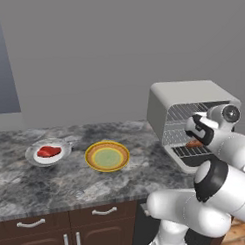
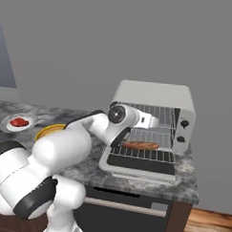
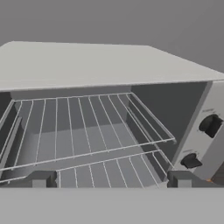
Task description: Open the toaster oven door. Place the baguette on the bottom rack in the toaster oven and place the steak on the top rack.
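Your gripper (image 3: 111, 178) hangs open and empty before the toaster oven (image 2: 154, 96); baguette (image 2: 141, 145) lies on the bottom rack (image 2: 145, 155), steak (image 1: 48, 152) on its white plate (image 1: 38, 159).

Flat, even rendered light, moderately bright, with no glare. Soft shadows sit under the toaster oven (image 2: 154, 98) and inside its cavity. Edges look slightly soft and low-resolution; the hand view is blurriest, without edge distortion.
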{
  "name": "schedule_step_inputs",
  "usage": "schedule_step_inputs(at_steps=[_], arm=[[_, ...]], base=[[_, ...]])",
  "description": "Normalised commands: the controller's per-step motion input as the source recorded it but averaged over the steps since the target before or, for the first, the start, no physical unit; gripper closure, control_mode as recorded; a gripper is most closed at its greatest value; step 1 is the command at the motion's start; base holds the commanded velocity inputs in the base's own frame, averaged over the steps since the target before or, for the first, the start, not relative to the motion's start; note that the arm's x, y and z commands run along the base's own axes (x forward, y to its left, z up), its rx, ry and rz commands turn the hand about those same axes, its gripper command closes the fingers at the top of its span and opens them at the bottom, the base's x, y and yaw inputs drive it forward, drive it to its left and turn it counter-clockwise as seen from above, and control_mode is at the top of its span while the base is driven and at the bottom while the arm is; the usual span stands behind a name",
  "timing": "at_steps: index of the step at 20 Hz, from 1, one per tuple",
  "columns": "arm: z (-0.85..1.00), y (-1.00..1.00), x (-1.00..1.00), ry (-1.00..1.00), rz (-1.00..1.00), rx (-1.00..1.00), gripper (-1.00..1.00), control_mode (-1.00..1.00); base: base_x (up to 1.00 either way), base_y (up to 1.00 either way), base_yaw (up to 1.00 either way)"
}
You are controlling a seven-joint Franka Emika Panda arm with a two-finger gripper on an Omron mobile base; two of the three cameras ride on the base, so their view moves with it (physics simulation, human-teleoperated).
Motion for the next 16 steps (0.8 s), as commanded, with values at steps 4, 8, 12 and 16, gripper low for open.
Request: schedule_step_inputs(at_steps=[4,8,12,16], arm=[[-0.10,0.00,0.00,0.00,0.02,-0.01,-1.00,-1.00],[-0.06,0.00,0.00,0.00,0.02,0.00,-1.00,-1.00],[0.00,0.00,0.01,0.00,0.02,0.00,-1.00,-1.00],[-0.03,0.00,0.10,0.00,0.03,0.00,-1.00,-1.00]], base=[[0.00,0.00,0.00],[0.00,0.00,0.00],[0.00,0.00,0.00],[0.00,0.00,0.00]])
